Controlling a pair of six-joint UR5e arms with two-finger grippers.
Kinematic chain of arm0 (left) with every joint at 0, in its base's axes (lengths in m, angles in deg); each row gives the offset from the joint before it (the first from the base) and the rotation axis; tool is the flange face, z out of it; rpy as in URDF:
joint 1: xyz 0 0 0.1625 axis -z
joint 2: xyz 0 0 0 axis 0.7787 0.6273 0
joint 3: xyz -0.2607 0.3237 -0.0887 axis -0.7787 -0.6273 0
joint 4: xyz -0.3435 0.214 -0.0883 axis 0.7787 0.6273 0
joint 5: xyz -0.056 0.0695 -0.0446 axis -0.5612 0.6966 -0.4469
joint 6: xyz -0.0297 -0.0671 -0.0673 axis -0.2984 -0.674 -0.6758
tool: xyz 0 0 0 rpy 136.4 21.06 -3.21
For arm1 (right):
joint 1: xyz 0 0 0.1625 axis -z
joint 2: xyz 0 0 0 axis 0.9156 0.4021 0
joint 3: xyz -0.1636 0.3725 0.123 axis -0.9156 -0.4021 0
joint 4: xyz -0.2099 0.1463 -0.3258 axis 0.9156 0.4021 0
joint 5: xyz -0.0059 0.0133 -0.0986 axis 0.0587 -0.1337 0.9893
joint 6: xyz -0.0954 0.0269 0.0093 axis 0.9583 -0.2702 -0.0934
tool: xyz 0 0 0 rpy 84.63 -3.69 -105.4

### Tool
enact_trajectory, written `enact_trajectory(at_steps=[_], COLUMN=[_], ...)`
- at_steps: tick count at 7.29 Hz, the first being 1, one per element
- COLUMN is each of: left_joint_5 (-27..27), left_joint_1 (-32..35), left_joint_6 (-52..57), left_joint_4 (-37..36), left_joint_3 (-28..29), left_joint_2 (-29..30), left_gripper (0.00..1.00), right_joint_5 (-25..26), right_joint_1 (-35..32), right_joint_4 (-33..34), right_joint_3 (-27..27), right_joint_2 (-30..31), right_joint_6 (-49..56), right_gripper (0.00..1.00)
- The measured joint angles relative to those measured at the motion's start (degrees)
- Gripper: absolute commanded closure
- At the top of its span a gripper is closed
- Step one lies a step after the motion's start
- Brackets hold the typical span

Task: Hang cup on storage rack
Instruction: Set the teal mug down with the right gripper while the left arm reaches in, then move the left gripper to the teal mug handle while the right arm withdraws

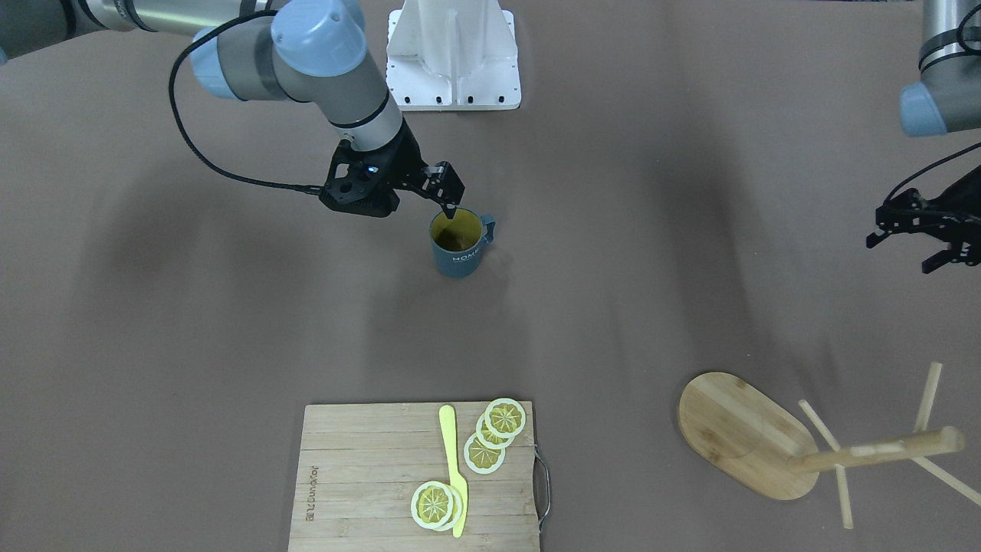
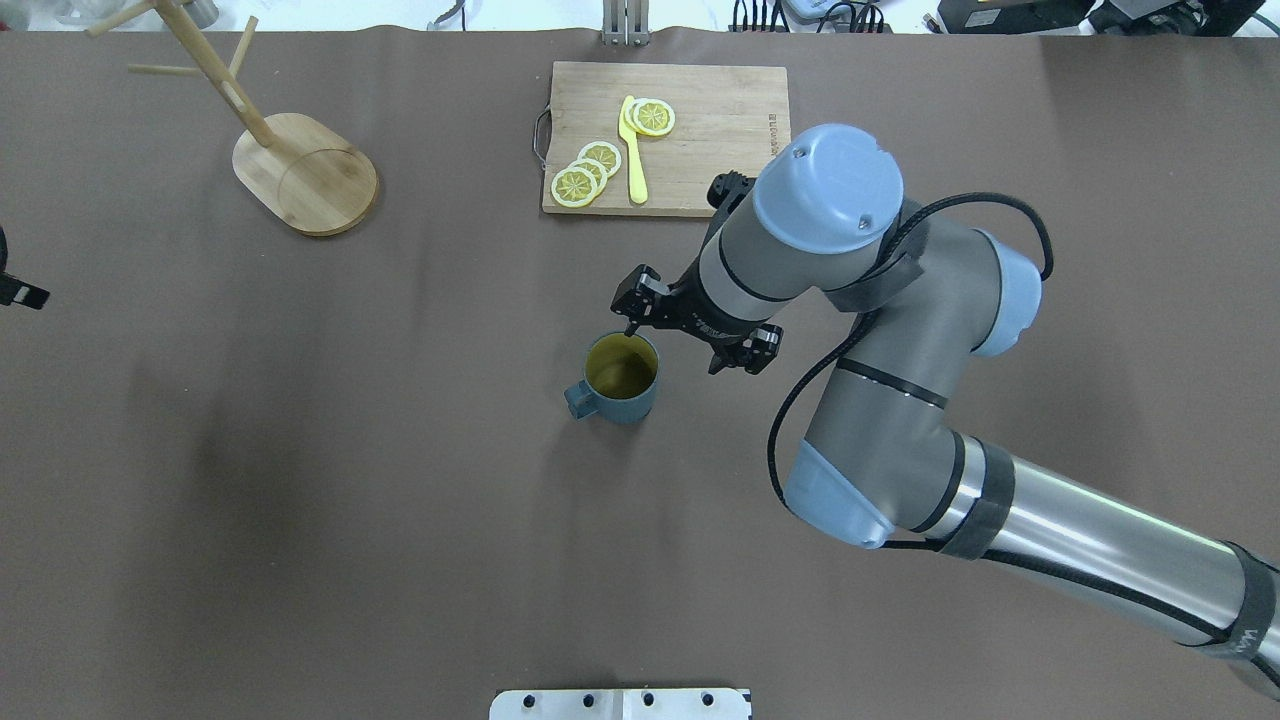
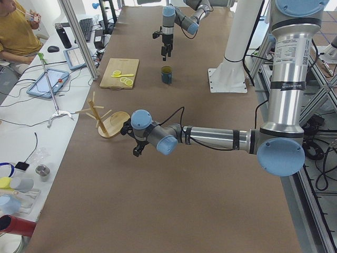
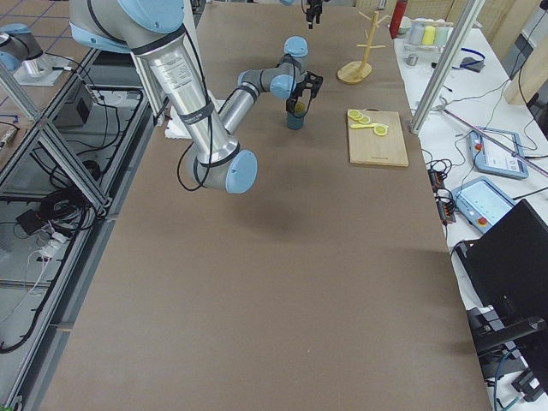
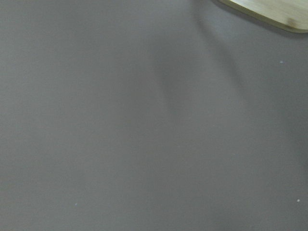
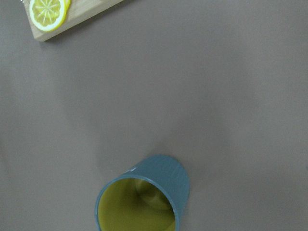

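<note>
Sitting upright on the table [image 2: 300, 450], the cup [image 2: 620, 385] is just below the right gripper [image 2: 678, 348], its handle [image 2: 580, 398] turned to the side away from that gripper. And here's the worry: only one fingertip [image 2: 631, 328] hangs at the near rim, while the other finger stands well outside the cup, so a careless descent could knock the rim and tip it over. A thin pinch on the wall alone may also let the mug swing or slip on the way. The jaws stand wide apart, holding nothing; whether that fingertip touches the rim I cannot tell. The storage rack [image 2: 305, 175] stands well away from this gripper, far nearer the left gripper [image 1: 900, 254], whose fingers appear spread and empty, so it's a long carry, and the thin pegs [image 2: 240, 55] leave little margin for threading the handle. Beyond the right gripper lies the cutting board [image 2: 720, 130] with lemon slices [image 2: 576, 185].
</note>
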Motion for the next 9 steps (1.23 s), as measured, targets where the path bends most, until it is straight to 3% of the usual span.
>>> enact_trajectory(at_steps=[3,5,9], left_joint_5=[-1.79,3.72,15.83], left_joint_1=[-10.26,-17.29,-29.30], left_joint_6=[-9.41,-12.41,-16.32], left_joint_4=[14.70,19.23,29.64], left_joint_3=[0.24,-0.34,-0.93], left_joint_2=[7.08,13.13,16.97], left_gripper=[0.02,0.02,0.03], right_joint_5=[-4.98,-7.89,-9.71], right_joint_1=[-6.65,-11.03,-18.11], right_joint_4=[0.55,0.55,0.61], right_joint_3=[4.74,5.10,4.90], right_joint_2=[7.88,12.28,20.67], right_joint_6=[8.11,14.13,28.79], right_gripper=[0.00,0.00,0.00])
